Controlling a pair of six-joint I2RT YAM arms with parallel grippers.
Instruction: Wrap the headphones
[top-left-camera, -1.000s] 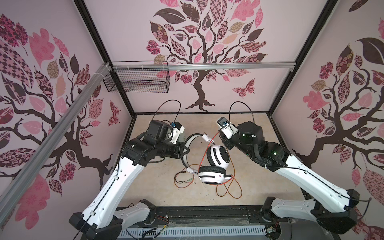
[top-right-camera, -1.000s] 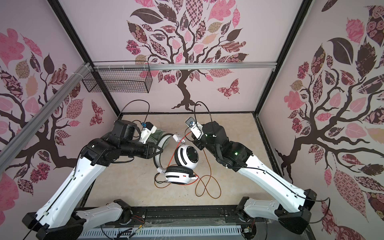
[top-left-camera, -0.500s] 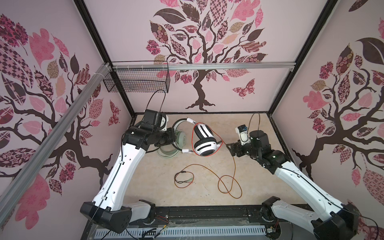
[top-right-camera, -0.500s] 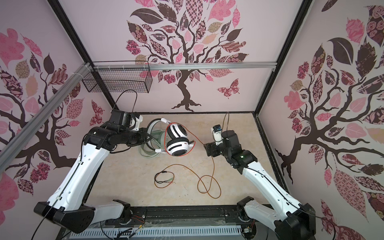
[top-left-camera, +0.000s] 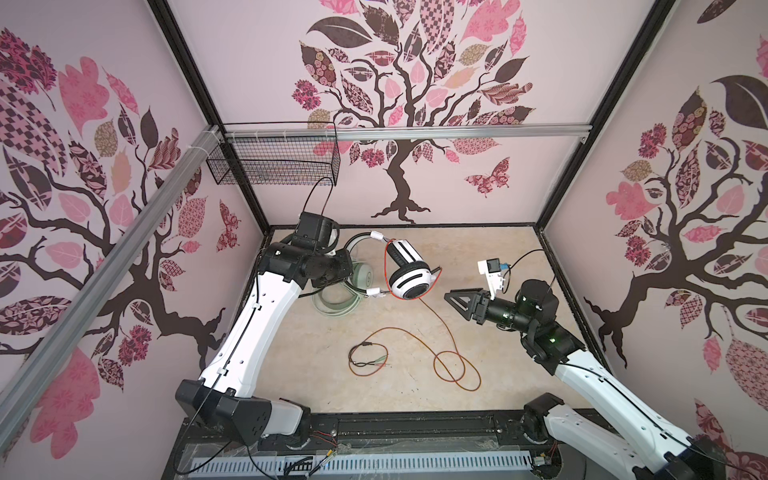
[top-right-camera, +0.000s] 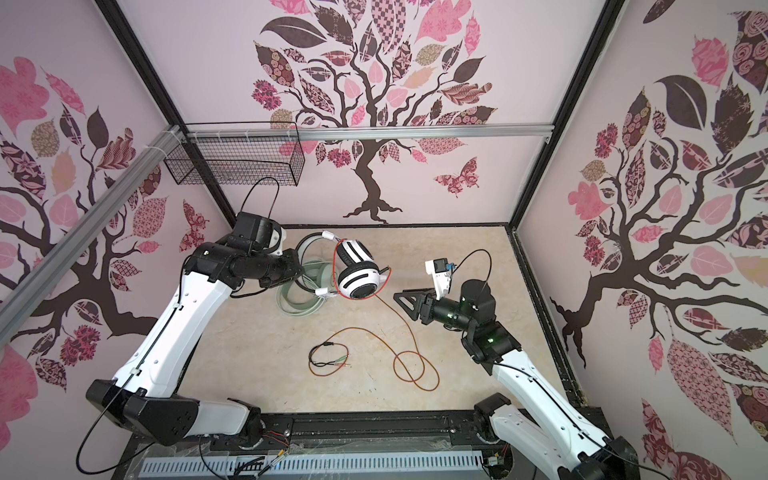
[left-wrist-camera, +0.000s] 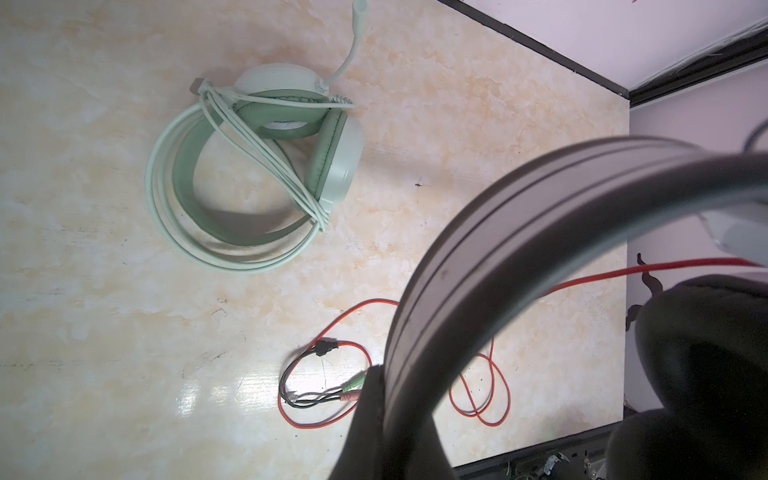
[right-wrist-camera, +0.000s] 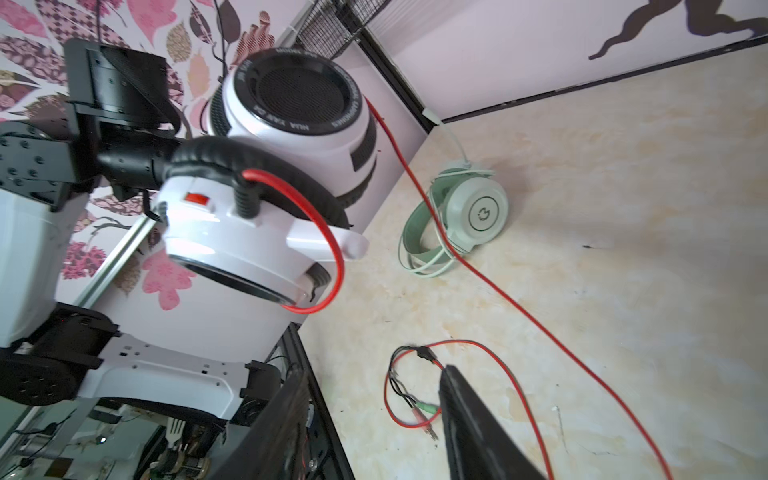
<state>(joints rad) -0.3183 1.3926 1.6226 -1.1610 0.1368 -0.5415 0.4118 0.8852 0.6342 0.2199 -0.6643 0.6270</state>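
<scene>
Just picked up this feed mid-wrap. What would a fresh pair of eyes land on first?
First, the white-and-black headset, held above the table by its band in the shut left gripper, back left. Its orange-red cable trails down into loose loops mid-table, while the mint-green headset lies below with its pale cable already wound around it. The right gripper hangs open and empty at right.

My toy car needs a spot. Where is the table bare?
Bare table: the far right, between back wall and right arm, and the near left, between left arm and orange cable. Crowded: the far left corner, with the mint headset beside the held white headset, and the cable loops mid-front.
</scene>
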